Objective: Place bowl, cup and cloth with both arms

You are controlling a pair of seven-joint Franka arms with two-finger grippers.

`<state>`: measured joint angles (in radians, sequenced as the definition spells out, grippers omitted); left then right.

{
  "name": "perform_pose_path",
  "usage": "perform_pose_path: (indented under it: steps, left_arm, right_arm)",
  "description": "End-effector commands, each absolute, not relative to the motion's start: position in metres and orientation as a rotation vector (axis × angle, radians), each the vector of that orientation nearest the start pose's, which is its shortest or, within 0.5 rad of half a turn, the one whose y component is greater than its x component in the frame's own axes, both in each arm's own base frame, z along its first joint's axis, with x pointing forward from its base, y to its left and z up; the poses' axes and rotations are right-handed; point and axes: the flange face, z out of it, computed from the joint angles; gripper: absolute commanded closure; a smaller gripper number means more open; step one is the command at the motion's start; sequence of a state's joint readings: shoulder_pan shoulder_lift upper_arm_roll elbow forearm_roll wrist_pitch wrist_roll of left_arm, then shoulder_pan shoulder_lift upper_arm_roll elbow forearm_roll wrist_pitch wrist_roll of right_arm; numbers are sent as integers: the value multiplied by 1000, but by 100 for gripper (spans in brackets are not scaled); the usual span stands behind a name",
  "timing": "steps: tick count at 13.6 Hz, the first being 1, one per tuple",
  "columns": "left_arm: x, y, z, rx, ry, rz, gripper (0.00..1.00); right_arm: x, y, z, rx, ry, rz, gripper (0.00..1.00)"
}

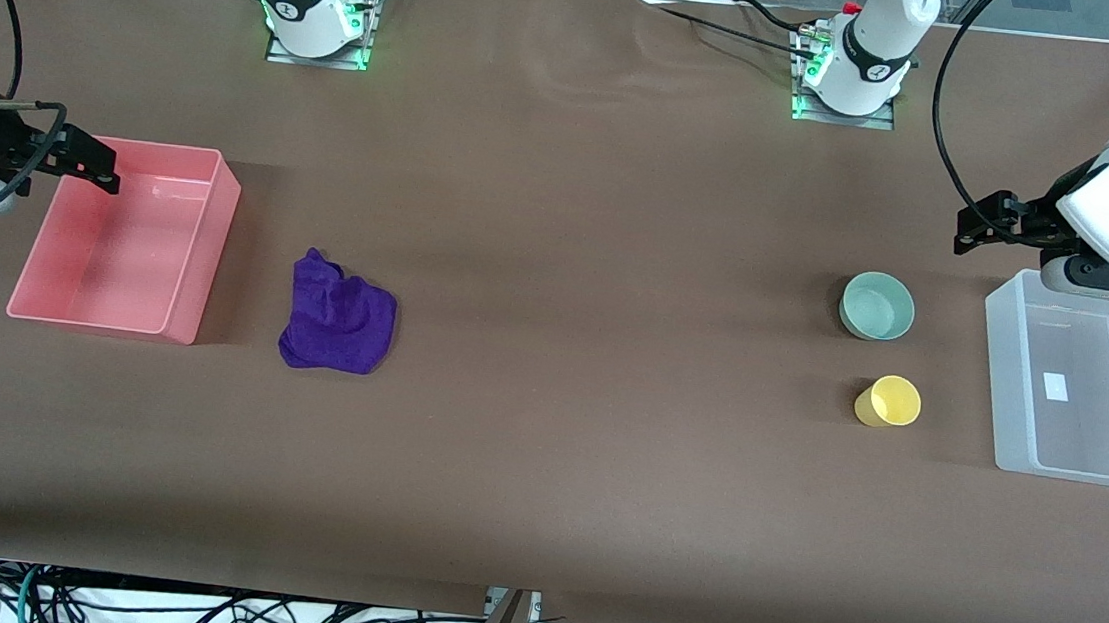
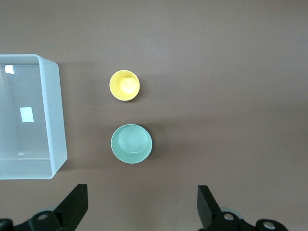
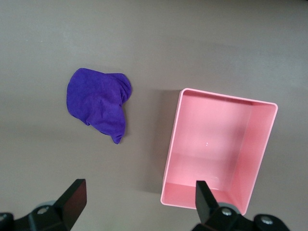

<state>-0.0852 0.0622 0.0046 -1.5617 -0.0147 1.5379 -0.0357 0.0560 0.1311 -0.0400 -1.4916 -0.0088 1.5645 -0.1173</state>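
The pale green bowl (image 1: pixel 877 306) stands upright toward the left arm's end of the table. The yellow cup (image 1: pixel 889 400) stands beside it, nearer to the front camera. The purple cloth (image 1: pixel 338 315) lies crumpled beside the pink bin. My left gripper (image 1: pixel 973 228) hangs open and empty over the table by the clear bin. Its wrist view shows the bowl (image 2: pixel 131 143) and cup (image 2: pixel 124 85) ahead of the open gripper (image 2: pixel 143 207). My right gripper (image 1: pixel 100 166) hangs open and empty over the pink bin's edge. Its wrist view shows the cloth (image 3: pixel 98 102) ahead of the open gripper (image 3: pixel 139 202).
An empty pink bin (image 1: pixel 213 262) sits at the right arm's end of the table and shows in the right wrist view (image 3: pixel 172 149). An empty clear plastic bin (image 1: pixel 1099 399) sits at the left arm's end and shows in the left wrist view (image 2: pixel 55 115). The tabletop is brown.
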Motion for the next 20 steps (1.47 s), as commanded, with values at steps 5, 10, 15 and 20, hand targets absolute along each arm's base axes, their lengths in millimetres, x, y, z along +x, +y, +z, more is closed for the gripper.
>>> perform_pose_path:
  steps: [5,10,15,20]
  left_arm:
    - [571,-48,596,-3132,74,142,0]
    - [571,-39,595,-3141,48,152,0]
    - [569,-36,591,-3139,41,181,0]
    - [575,-1,531,-3106,-50,470,0]
  right_arm:
    - [596,12,592,-3135,-195,77,0]
    - [597,9,591,-3140,-191,80,0]
    - [597,14,590,-3136,-198,80,0]
    - [597,18,567,-3130,-206,103,0]
